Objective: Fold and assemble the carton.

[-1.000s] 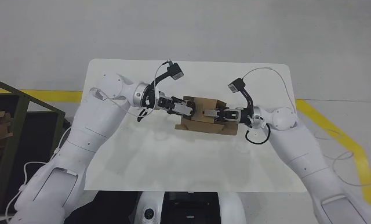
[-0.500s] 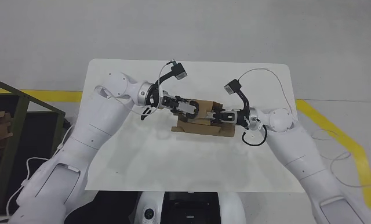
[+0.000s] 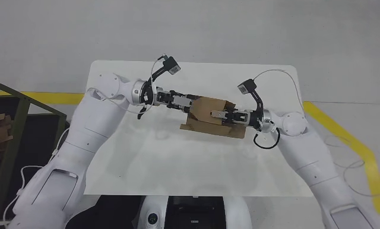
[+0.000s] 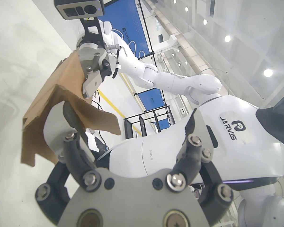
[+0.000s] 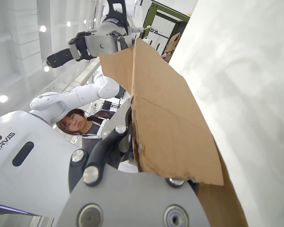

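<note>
The left end effector point(image 3: 189, 102) is spread wide open at the carton's point(image 3: 209, 112) left end. In its own wrist view one of its fingers point(image 4: 69, 119) sits partly behind a loose cardboard flap point(image 4: 97, 116), and the other finger point(image 4: 191, 128) stands out in the air, well apart from the cardboard. The right end effector point(image 3: 219, 115) comes in from the opposite end and is clamped on a wall of the carton. The left wrist view shows one of its flat metal fingers point(image 4: 90, 85) pressed on the outer face near a fold. In the right wrist view a cardboard panel point(image 5: 170, 128) runs between its fingers and hides the far one.

The white tabletop point(image 3: 148, 164) is below the work. The carton is brown cardboard, partly opened into a box shape. It is held in the air over the middle of the tabletop, a little toward the far side, directly between the two end effectors. Its body is raised and tilted, while a flat bottom panel point(image 3: 205, 128) hangs along the near side above the tabletop. The creases between panels are plain in the right wrist view, and the lower edge of the nearest panel is ragged. The loose flap at the left end hangs free, bent away from the carton's body, with its corner pointing off the box.
</note>
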Controlling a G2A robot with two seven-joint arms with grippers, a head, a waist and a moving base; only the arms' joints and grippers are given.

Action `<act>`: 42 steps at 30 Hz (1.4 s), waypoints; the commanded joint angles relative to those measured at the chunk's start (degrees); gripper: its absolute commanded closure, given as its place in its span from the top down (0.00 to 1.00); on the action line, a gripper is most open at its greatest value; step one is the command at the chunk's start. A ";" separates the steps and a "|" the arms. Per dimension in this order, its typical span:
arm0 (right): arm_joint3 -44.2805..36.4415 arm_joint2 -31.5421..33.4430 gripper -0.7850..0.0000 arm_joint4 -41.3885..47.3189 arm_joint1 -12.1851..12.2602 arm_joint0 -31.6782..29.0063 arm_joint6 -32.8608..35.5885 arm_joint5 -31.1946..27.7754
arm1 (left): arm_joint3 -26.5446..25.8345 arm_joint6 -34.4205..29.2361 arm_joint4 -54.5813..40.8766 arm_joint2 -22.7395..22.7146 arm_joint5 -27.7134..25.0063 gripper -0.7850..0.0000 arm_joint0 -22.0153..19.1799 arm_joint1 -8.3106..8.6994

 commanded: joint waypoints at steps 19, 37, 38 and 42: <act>-4.41 -3.46 0.00 -0.51 -0.71 -0.93 4.16 1.54 | 1.12 2.38 2.17 -0.61 0.53 1.00 0.49 0.17; -3.34 -5.63 0.00 -0.58 -1.88 0.76 3.15 1.61 | 0.99 2.13 1.19 0.29 0.53 1.00 -0.11 -0.27; -3.18 -5.17 0.00 -0.40 -1.80 0.70 2.97 1.35 | 1.25 2.74 1.53 0.08 0.44 1.00 -0.16 -0.24; -2.73 -2.32 0.00 0.21 -1.20 -0.04 1.91 0.46 | 1.77 8.92 3.01 -1.85 0.51 1.00 0.24 -0.01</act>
